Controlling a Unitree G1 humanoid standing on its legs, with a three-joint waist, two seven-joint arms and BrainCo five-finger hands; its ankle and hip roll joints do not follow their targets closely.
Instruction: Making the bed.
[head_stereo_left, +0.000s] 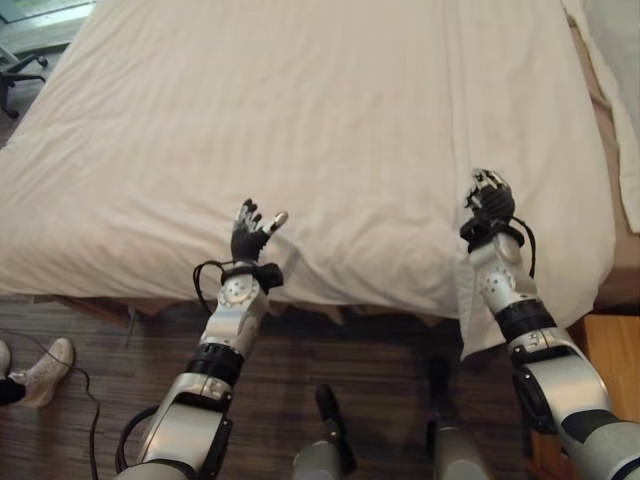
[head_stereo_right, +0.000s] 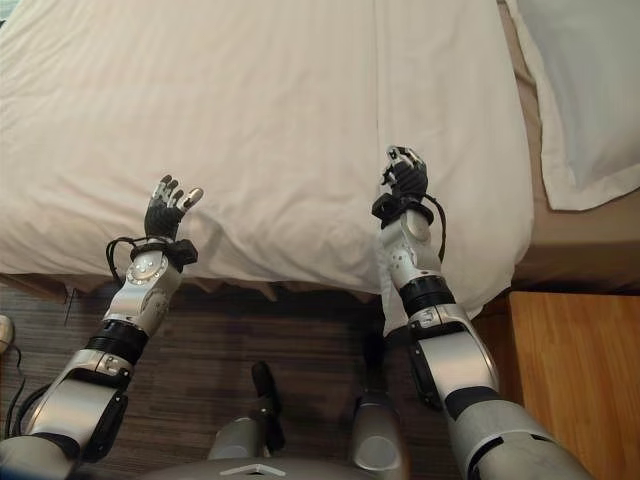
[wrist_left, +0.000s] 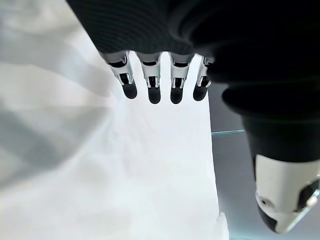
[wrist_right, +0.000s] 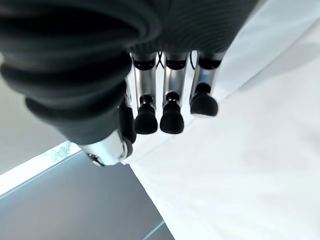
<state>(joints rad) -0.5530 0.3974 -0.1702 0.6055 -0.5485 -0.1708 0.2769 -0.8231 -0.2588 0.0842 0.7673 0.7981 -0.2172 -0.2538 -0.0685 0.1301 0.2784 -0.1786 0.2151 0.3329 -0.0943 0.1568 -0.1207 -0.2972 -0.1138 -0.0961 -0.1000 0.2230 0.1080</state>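
Bed (head_stereo_left: 300, 60): I see it spread across the upper part of both eye views, its near edge running just in front of my two arms.
White sheet (head_stereo_left: 250, 130): it covers the bed with faint stripes and lies mostly flat. It rumples into soft folds along the near edge, between the two arms.
Overhanging corner (head_stereo_left: 480, 320): by my right arm, a flap of the sheet hangs down past the near edge toward the floor.
Seam (head_stereo_right: 376, 100): a long fold line runs away from me up the sheet, in line with my right arm.
Left robot hand (head_stereo_left: 252, 230): I have it raised over the near edge of the sheet, fingers (wrist_left: 152, 82) apart and fairly straight, thumb out to the side. It holds nothing.
Right robot hand (head_stereo_right: 406, 172): it is up over the sheet near the seam. Its fingers (wrist_right: 171, 107) bend downward in a row with the thumb tucked close beside them, and I see no cloth between them.
Pillow (head_stereo_right: 580, 90): it is white and lies at the right side of the bed, well apart from both hands.
Wooden stand (head_stereo_right: 570, 370): it sits at the bed's right corner, beside my right arm.
Floor (head_stereo_left: 120, 340): dark planks run under the near edge of the bed.
Person's shoe (head_stereo_left: 45, 370): a pale one rests on the floor off to my left.
Office chair (head_stereo_left: 15, 75): I can see part of it beyond the bed's far left corner.
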